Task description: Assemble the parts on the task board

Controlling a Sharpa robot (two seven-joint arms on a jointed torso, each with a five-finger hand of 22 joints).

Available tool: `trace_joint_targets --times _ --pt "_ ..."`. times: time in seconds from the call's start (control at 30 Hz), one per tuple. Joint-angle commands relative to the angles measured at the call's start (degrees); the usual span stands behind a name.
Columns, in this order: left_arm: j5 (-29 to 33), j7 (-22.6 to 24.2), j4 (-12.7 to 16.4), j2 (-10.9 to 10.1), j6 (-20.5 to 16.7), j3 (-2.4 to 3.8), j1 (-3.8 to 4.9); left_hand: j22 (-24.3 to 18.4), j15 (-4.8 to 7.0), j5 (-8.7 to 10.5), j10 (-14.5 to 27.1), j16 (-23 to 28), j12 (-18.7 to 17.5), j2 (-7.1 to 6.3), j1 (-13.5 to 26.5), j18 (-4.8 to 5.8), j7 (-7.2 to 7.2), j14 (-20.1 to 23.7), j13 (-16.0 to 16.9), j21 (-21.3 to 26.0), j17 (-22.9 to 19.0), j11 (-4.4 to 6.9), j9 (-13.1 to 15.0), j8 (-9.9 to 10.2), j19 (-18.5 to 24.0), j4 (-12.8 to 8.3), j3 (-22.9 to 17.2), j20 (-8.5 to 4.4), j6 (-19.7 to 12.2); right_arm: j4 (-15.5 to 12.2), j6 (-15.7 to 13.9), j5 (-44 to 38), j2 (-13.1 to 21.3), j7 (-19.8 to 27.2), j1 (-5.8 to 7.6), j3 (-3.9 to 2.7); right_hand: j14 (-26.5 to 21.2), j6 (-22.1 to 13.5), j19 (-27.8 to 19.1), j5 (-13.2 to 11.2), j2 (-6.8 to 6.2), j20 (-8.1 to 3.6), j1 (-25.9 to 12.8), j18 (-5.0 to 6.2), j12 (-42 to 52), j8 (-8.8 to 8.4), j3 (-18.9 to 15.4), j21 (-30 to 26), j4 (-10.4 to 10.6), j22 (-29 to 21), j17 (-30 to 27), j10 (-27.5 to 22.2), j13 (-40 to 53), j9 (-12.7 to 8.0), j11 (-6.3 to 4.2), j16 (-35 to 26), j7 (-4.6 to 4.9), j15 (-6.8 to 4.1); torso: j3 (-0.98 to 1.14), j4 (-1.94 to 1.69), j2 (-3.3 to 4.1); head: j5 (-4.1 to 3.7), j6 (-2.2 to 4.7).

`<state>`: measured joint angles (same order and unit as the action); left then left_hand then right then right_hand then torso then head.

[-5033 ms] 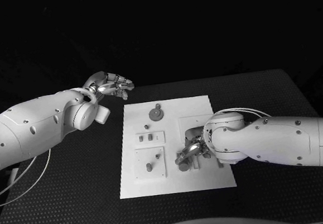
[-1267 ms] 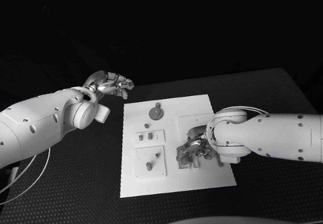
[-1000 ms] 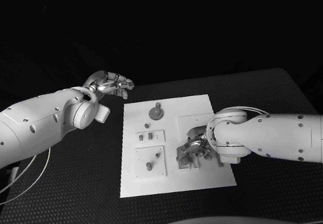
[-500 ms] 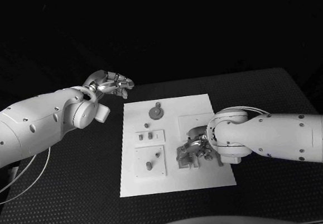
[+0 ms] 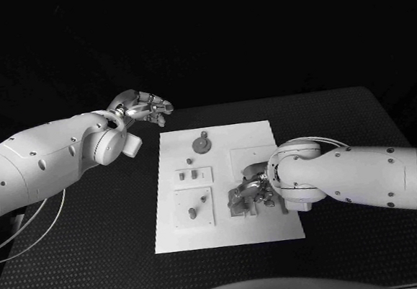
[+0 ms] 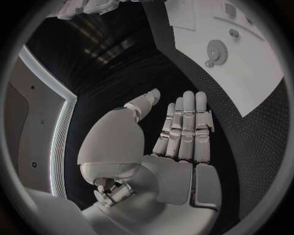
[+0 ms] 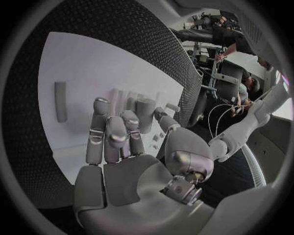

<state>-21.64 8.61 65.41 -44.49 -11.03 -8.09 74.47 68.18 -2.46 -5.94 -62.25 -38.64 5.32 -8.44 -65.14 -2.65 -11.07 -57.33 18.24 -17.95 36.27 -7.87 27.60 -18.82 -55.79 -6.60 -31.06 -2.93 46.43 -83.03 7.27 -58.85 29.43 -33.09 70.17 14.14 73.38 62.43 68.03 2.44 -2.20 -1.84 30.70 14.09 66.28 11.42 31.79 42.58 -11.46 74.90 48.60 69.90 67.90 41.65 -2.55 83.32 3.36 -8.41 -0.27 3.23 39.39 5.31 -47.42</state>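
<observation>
The left robot hand point(image 5: 142, 109) hangs over the far left part of the black desk point(image 5: 87, 249), beyond the far left corner of the task board point(image 5: 253, 138) and apart from it. In the left wrist view its fingers point(image 6: 186, 125) lie straight and side by side, the thumb stands off to one side, and the palm holds nothing.

The white task board lies flat in the middle of the desk, its long side running away from the robot. At its far end sits a round disc part point(image 5: 201, 145) with a small knob just beyond it. Nearer, on the left half, a small raised plate carries two short upright pegs point(image 5: 187, 178), and below it a square plate holds two more small parts point(image 5: 193, 211). No writing or label can be read on the board or parts.

The right robot hand point(image 5: 248, 195) hovers above the board's right half, fingers bent down over the parts there. In the right wrist view its fingers point(image 7: 113, 134) curl toward a short cylinder part point(image 7: 144, 108) standing on the board; whether they grip it cannot be told. A flat narrow bar point(image 7: 60, 101) lies on the board apart from the fingers.
</observation>
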Motion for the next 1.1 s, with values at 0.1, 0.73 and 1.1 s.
trace_joint_targets --times 0.1,0.73,1.1 --pt "0.24 0.35 0.1 0.04 0.63 0.03 0.07 0.08 0.06 -0.24 0.33 0.24 0.34 -0.18 0.39 -0.62 -0.01 -0.33 -0.01 0.29 0.11 -0.24 -0.06 -0.2 -0.21 0.38 0.09 -0.36 -0.32 -0.01 0.7 0.3 -0.03 0.08 -0.05 -0.01 -0.27 0.6 -0.32 0.28 -0.28 -0.05 -0.6 0.91 -0.27 -0.14 0.08 -0.29 0.4 1.1 0.05 -0.39 -0.05 -0.07 -0.15 -0.02 0.31 -0.25 -0.02 -0.01 0.01 -0.01 -0.03" --pt "0.24 0.36 0.08 0.04 0.68 0.02 0.07 0.12 0.06 -0.25 0.33 0.28 0.35 -0.19 0.36 -0.62 -0.01 -0.34 -0.01 0.33 0.16 -0.24 -0.1 -0.23 -0.22 0.39 0.1 -0.36 -0.33 -0.21 -0.15 0.16 0.38 0.46 -0.05 -0.01 -0.26 0.42 -0.31 0.28 -2.5 -0.13 -1.35 0.91 -0.65 -0.22 0.85 -0.36 0.9 1.06 0.01 -0.73 -0.29 -0.17 -0.11 -0.13 0.36 -0.22 0.01 0.03 0.0 0.04 -0.04" --pt "0.24 0.49 0.01 -0.02 0.63 0.02 0.07 0.14 0.06 -0.25 0.33 0.3 0.35 -0.18 0.35 -0.62 -0.01 -0.34 -0.01 0.34 0.19 -0.24 -0.11 -0.25 -0.23 0.41 0.1 -0.36 -0.33 -1.84 -7.43 -3.13 3.85 6.59 -0.02 -0.01 -0.1 -0.16 0.15 0.29 -8.27 -0.24 0.69 0.91 -1.52 -0.27 3.81 -0.47 1.78 0.95 -0.13 -1.47 -0.98 -0.05 0.08 -0.39 0.56 -0.07 -0.01 0.03 -0.03 0.09 0.43"
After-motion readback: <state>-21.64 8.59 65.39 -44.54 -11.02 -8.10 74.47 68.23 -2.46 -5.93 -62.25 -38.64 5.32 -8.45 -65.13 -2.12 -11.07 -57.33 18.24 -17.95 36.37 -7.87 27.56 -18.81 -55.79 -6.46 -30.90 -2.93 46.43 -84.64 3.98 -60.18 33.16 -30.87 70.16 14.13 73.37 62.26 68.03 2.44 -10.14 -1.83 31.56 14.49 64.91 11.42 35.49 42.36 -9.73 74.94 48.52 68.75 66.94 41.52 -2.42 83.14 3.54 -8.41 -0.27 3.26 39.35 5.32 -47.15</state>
